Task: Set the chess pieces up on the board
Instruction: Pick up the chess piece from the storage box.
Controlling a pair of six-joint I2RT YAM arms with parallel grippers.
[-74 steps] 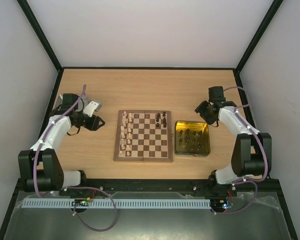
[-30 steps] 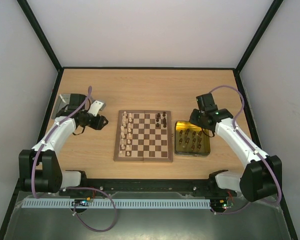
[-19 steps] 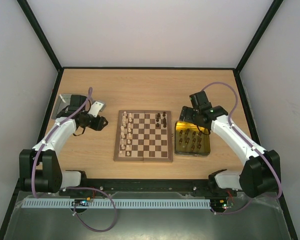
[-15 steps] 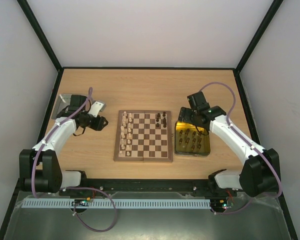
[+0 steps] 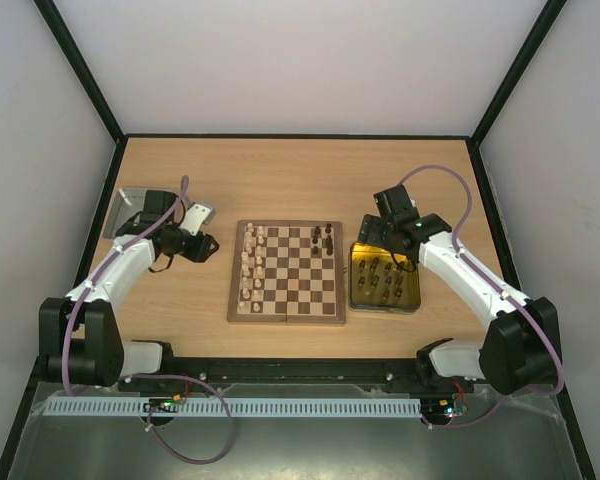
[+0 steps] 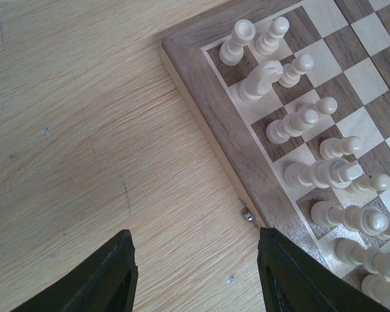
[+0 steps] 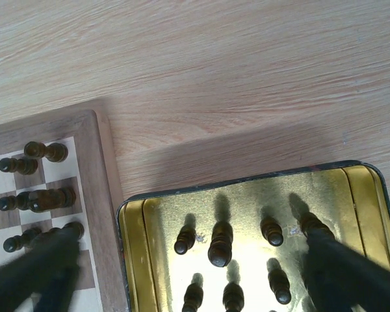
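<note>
From above, can make out the board lying flat mid-tabletop, with cream pieces standing in the two files along its left side and a few dark pieces clustered at its far right corner. Just right of it, find a yellow tray holding more dark pieces upright. Can place the left hand low over bare wood between a silver tray at the left edge and the board, touching neither. Can place the right hand above the tray's far left corner, close to the board's right edge. Through the left wrist camera, see the left hand half open and holding nothing, both dark fingers over bare tabletop just beside the board's frame; note a small metal clasp on that frame and the cream pieces ranked upright on the squares beyond. Through the right wrist camera, see the right hand wide apart and holding nothing, its blurred fingers straddling the gap, one over the board's edge squares, the other over the yellow tray. Can count several dark pieces standing inside the tray and a handful more on the board's near files.
</note>
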